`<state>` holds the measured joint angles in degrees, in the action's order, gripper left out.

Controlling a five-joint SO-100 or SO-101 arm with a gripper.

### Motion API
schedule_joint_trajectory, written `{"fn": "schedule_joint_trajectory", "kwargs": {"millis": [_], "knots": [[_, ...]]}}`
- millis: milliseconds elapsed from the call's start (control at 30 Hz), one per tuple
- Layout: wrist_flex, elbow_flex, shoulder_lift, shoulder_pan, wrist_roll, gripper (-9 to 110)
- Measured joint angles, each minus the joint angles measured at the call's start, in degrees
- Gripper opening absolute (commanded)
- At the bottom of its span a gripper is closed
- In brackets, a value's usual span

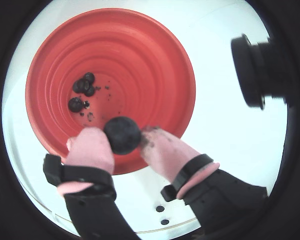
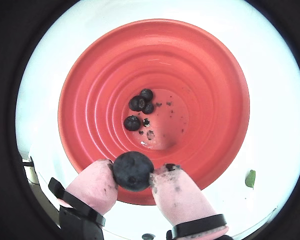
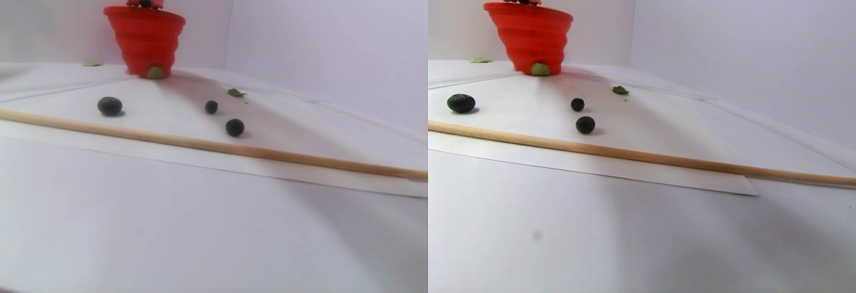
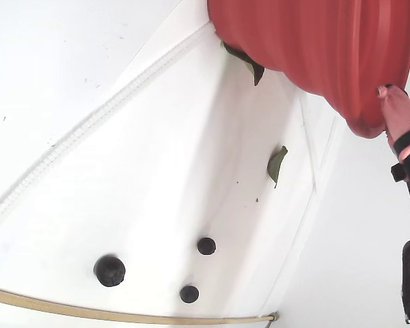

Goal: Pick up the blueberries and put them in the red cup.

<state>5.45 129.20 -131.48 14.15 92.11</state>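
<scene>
Jaws (image 2: 132,172) pinch blueberry (image 2: 133,171) — over red cup (image 2: 215,90).

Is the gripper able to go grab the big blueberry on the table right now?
Probably not yet. The gripper is shut on a blueberry over the red cup. Once emptied, the way looks free: the big blueberry lies in the open, beside the wooden stick.

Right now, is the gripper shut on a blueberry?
Yes. The gripper pinches one blueberry between its pink fingertips, above the red cup.
</scene>
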Motion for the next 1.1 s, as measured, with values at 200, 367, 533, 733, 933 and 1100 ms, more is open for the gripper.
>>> {"fn": "schedule_joint_trajectory", "kwargs": {"millis": [200,367,533,733,933,1100], "knots": [[-1.67,-1.49,0.79,0.0,0.0,18],[-2.29,-1.58,0.79,0.0,0.79,18],[-2.29,-1.58,0.79,0.0,2.2,17],[-2.29,-1.58,0.09,-0.09,3.87,17],[-0.7,-1.58,-3.16,-1.41,4.31,16],[2.9,-1.58,-6.77,-2.72,4.39,16]]}}
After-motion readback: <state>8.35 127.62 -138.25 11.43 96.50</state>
